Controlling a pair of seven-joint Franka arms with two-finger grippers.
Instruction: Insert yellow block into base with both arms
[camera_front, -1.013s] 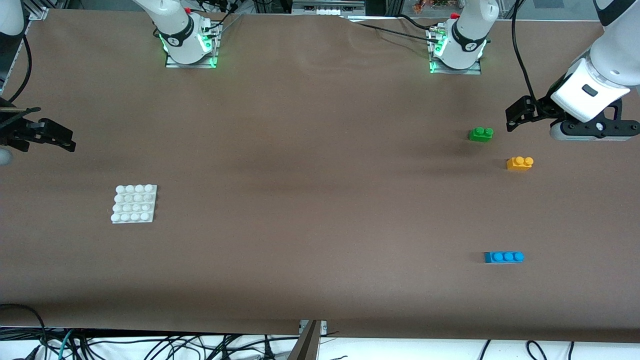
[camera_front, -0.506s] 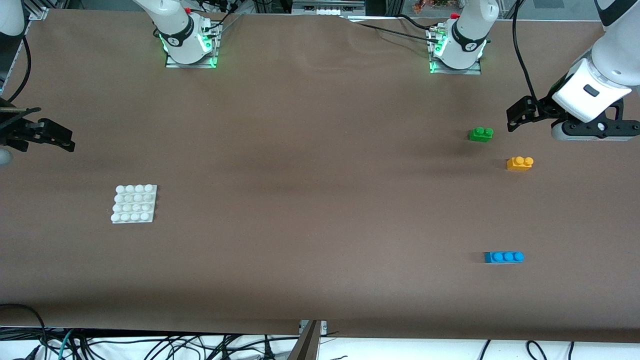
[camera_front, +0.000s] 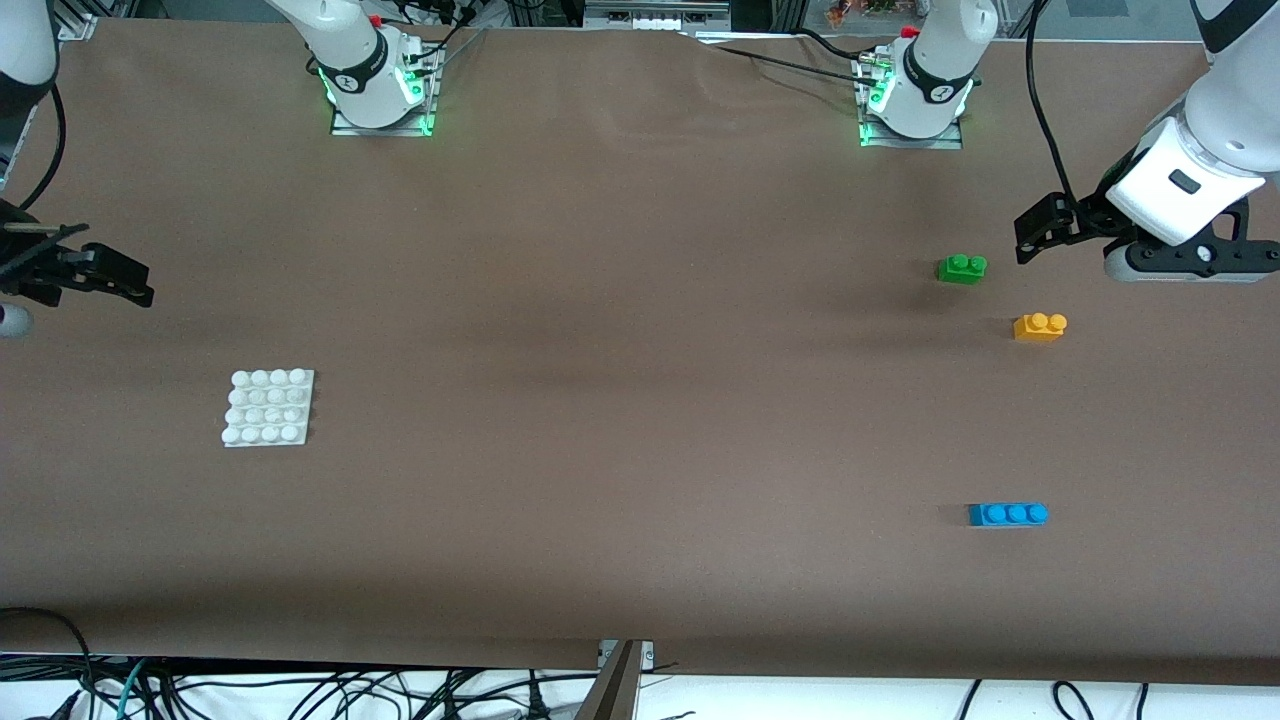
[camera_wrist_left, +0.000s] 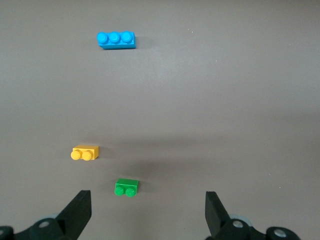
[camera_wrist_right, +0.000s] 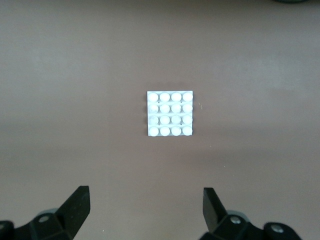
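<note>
Yellow block (camera_front: 1040, 327): flat on the worktop (camera_front: 640, 400) toward the left arm's end, studs up, nothing touching it; seen too from the left wrist (camera_wrist_left: 85, 152).
Base (camera_front: 268, 407): lying flat toward the right arm's end, well apart from the bricks, square in the right wrist view (camera_wrist_right: 170, 114).
Green brick (camera_front: 962, 268): near the yellow block, a little farther from the front camera; clear of it.
Blue brick (camera_front: 1008, 514): three studs, nearer the front camera than the yellow block, well apart from it.
Left gripper (camera_front: 1040, 228): up in the air over bare worktop near the green brick, fingers spread wide (camera_wrist_left: 145, 212), holding nothing.
Right gripper (camera_front: 110, 283): hanging over bare worktop at the right arm's end, fingers parted wide (camera_wrist_right: 146, 207), empty.
</note>
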